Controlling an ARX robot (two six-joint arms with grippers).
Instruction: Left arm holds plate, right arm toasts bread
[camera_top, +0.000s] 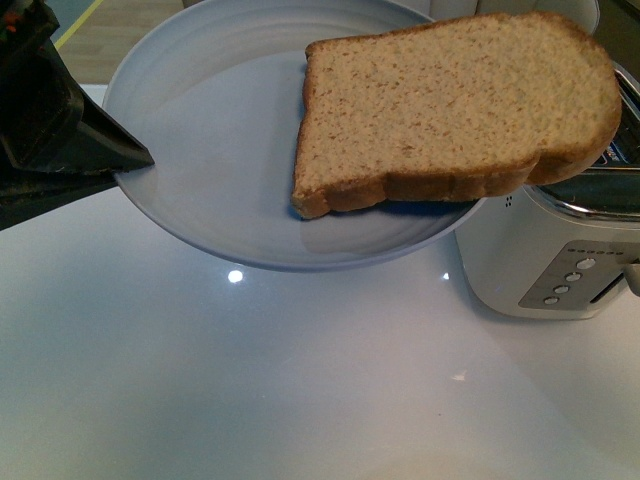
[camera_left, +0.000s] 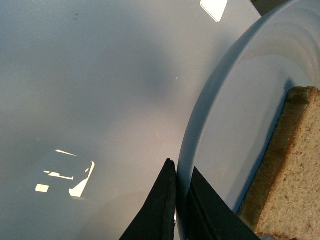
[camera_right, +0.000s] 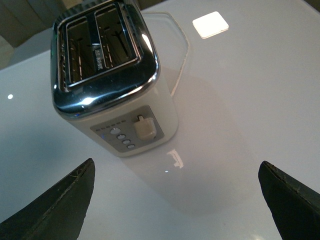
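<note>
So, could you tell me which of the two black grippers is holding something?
The left gripper: it pinches the rim of the round pale blue-grey plate. The right gripper hangs open and empty, facing the white toaster.

White toaster (camera_right: 107, 75) w/ chrome top, 2 slots, on white table (camera_right: 250, 100). Lever (camera_right: 143, 126) + buttons (camera_right: 122, 139) on its end facing R gripper (camera_right: 176, 164), jaws wide apart.

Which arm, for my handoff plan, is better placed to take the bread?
Right: the right gripper is open and empty near the toaster; the left gripper grips the plate under the bread.
</note>
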